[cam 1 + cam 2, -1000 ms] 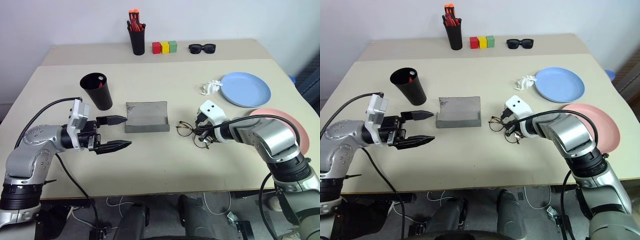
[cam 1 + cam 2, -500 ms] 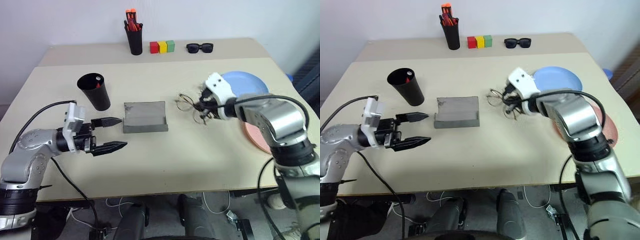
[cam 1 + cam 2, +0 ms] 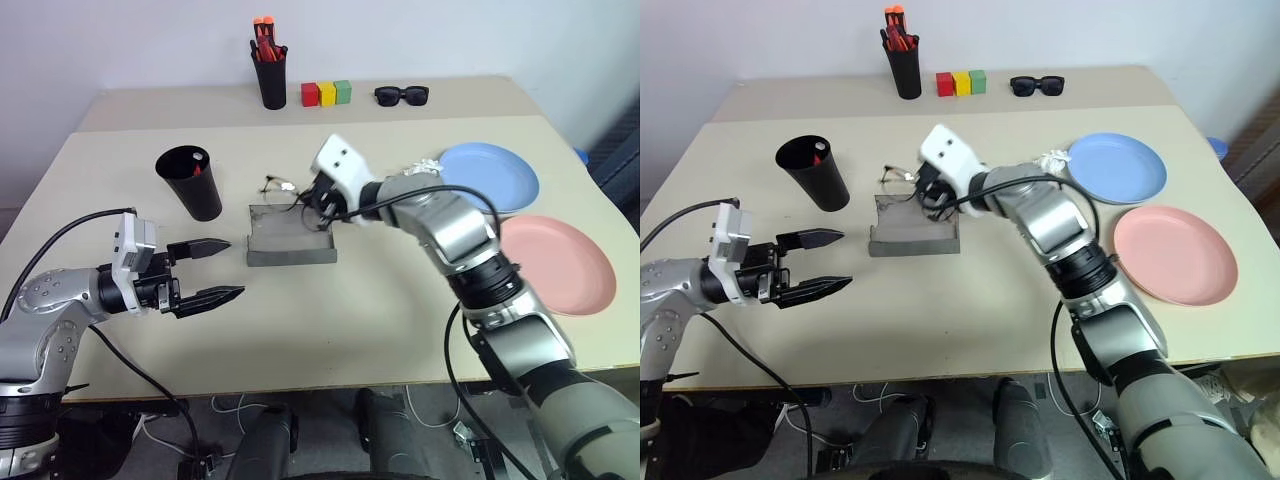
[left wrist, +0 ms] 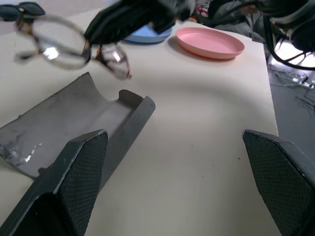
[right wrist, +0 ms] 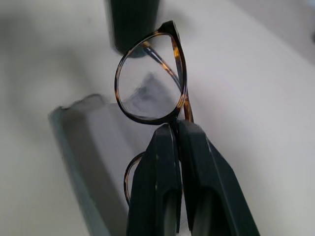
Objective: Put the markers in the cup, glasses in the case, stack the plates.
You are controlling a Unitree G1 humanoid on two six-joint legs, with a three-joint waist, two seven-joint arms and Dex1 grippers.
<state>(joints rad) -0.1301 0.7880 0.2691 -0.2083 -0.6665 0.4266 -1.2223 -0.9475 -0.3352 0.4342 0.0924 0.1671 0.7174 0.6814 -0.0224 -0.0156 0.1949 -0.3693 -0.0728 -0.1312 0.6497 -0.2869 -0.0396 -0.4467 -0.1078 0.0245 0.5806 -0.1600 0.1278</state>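
Our right tool (image 3: 322, 203) pinches glasses (image 3: 281, 190) above open case (image 3: 291, 235); our left tool (image 3: 222, 270) gapes wide, empty, over desk (image 3: 380, 300).

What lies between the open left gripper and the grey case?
Nothing: in the left eye view only bare table separates the left gripper from the case.

Beige table (image 3: 420, 330), white wall (image 3: 450, 35)
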